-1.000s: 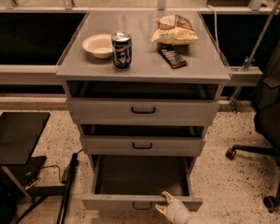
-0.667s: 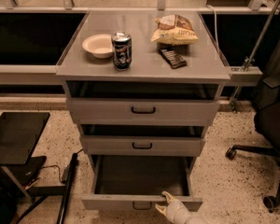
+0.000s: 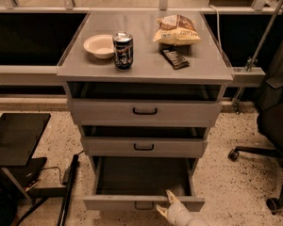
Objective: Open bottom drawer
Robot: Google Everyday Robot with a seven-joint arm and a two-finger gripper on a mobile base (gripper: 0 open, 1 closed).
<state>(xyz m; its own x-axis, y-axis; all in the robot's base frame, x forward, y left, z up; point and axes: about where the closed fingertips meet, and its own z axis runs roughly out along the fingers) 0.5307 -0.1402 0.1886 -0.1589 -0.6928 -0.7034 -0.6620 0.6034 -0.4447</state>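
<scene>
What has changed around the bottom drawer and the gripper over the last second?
The gripper has opened. The bottom drawer is pulled out as far as before, and the gripper stays at its front edge, right of the handle. The bowl, can, snack bag and dark bar on top have not moved.

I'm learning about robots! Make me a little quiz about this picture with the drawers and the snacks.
1. True or false: the bottom drawer is pulled out farther than the two above it.
2. Where is the pincer? A: up on top. B: at the bottom drawer's front, just right of its handle. C: by the office chair.
3. Fill in: the can stands beside a white ____.

Key: 1 true. 2 B. 3 bowl.
</scene>
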